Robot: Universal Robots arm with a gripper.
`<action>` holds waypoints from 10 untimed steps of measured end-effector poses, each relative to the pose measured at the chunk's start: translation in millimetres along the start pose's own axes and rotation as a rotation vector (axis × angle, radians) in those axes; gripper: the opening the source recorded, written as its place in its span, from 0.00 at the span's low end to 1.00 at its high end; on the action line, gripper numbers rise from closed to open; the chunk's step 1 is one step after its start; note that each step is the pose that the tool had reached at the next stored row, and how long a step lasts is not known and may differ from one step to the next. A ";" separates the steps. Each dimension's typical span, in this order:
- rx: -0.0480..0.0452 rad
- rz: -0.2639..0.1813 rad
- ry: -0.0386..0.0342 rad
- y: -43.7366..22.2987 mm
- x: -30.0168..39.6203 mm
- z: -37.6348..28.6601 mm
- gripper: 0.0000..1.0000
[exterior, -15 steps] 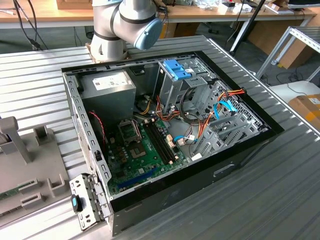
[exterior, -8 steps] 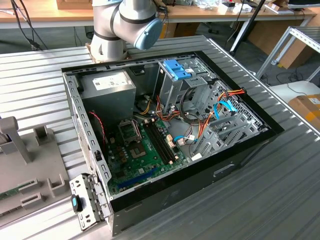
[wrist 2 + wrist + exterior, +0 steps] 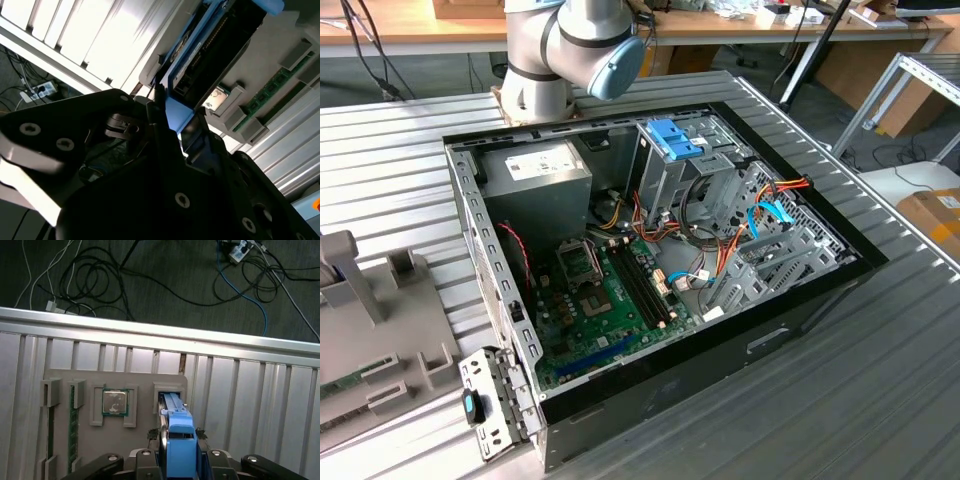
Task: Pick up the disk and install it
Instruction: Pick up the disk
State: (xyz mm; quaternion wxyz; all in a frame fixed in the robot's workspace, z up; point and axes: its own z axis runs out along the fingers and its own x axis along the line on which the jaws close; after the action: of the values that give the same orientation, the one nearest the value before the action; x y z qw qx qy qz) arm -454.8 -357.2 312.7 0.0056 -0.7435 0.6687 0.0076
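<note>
The disk [image 3: 177, 432] is standing on its long edge in a narrow slot of the grey holder [image 3: 110, 440], which is lying on the ribbed metal counter [image 3: 250, 405] at the exterior view's left. Its bright blue plastic frame is running along the upturned edge. In the second wrist view its dark side is showing between the blue rails.

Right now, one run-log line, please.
step: pick up | gripper: at blue-framed metal disk | disk: standing in grey plastic holder slot | installed: no
</note>
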 end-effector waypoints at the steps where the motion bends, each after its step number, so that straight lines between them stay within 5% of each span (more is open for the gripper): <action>1: 0.0001 0.012 0.0000 0.1 -0.1 0.0 0.37; 5: 0.0012 0.075 -0.0001 0.3 0.0 0.7 0.37; 10: 0.0019 0.085 -0.0011 2.7 -0.2 0.9 0.37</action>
State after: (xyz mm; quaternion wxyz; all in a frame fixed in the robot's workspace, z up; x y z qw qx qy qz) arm -457.5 -357.2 311.8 0.0064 -0.7143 0.6998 0.0076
